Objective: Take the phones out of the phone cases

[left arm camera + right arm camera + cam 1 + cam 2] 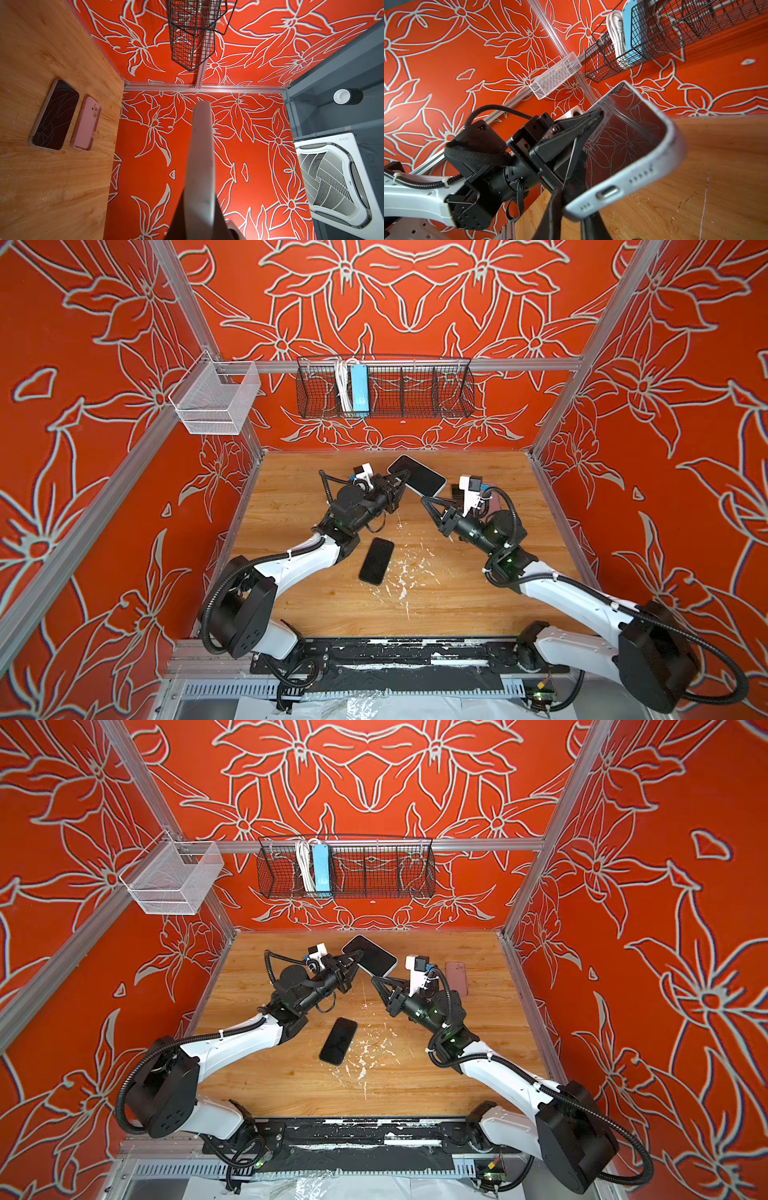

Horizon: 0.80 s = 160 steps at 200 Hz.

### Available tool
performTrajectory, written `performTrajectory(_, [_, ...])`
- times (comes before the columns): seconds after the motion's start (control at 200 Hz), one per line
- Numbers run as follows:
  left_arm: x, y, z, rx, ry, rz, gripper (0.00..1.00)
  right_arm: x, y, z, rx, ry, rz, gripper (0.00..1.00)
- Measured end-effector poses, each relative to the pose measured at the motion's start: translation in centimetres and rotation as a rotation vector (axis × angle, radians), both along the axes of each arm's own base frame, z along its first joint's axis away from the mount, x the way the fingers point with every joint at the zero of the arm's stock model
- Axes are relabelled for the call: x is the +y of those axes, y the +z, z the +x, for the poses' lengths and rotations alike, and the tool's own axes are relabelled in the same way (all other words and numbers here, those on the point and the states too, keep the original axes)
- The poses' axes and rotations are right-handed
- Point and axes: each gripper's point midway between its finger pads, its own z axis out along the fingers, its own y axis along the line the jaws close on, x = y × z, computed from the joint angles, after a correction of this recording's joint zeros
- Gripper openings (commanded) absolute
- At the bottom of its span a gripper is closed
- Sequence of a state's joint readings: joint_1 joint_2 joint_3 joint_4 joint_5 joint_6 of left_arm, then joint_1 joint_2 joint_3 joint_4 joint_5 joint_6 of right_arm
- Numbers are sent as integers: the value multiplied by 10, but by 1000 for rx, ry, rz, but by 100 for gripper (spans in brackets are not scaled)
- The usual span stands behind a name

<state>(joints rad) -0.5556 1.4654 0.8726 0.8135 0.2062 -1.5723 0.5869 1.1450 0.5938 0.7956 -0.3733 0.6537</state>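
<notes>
Pale blue-white plastic forms the rounded phone case (pixel 639 176), which I see held clear of the light wooden tabletop (pixel 291 605), toward 12 o'clock of the table centre in both top views. The black glass-fronted phone (pixel 629 133) is seated inside that case, and its screen reflects the wall pattern. A charging port and speaker holes show along the short end in the right wrist view. The left gripper (pixel 404 482) is clamped on one long edge of the case, jaws pressed together across it. The right gripper (pixel 423 499) sits at 5 o'clock of the case, with its tip just beside the near corner. In the right wrist view its two black fingers (pixel 550 218) stand either side of that corner with a narrow gap, and I cannot tell whether they press on it. A second black slab phone (pixel 376 561) lies flat near the table centre, at 7 o'clock of the held case and apart from both grippers. At 2 o'clock of the table, a pink matte case back (pixel 86 124) with camera openings lies just beside a dark-screened phone with a pinkish rim (pixel 55 115). On the far wall hangs a black wire basket (pixel 415 393) holding a coiled white cable (pixel 341 385) and a blue power strip (pixel 358 390). At 10 o'clock hangs a white mesh basket (pixel 216 400).
</notes>
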Motion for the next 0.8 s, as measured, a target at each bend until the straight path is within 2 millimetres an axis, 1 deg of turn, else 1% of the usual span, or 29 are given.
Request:
performTrajectory(0.27, [0,-4,1,30,0,-8,0,-1,-3,3,-25,-25,-36,9])
performTrajectory(0.565, [1,-8,2,47,5,-1,0,-2,-11,5,-33,-44,-85,9])
performTrajectory(0.801, [1,-8,1,48,3,-1,0,-2,-11,4,-35,-44,-84,6])
